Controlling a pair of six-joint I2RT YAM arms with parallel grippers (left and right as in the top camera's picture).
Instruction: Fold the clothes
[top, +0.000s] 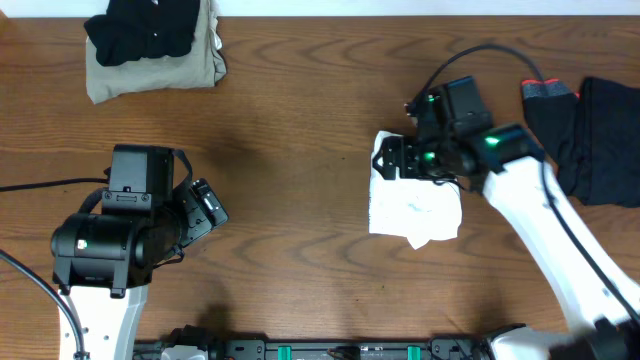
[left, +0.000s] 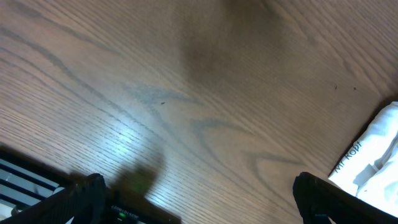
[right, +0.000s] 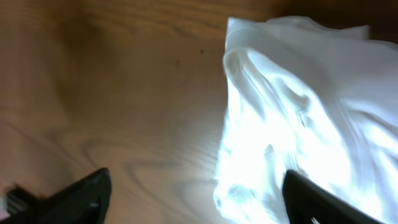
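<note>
Jaws on your right gripper (right: 196, 186) stand spread wide and grip nothing. Bare wood shows between them, and the white shirt (right: 298, 112) lies just ahead, reaching across to the right-hand finger. From overhead you see that gripper over the shirt's far left corner; the shirt is bunched into a rough rectangle right of the table's (top: 300, 150) middle. Your left gripper (left: 199, 186) is spread wide too, empty, above bare wood and well apart from the shirt. A black garment (top: 605, 140) lies at the right edge. A second black garment (top: 145, 30) rests on a khaki garment (top: 150, 78) in the far left corner.
</note>
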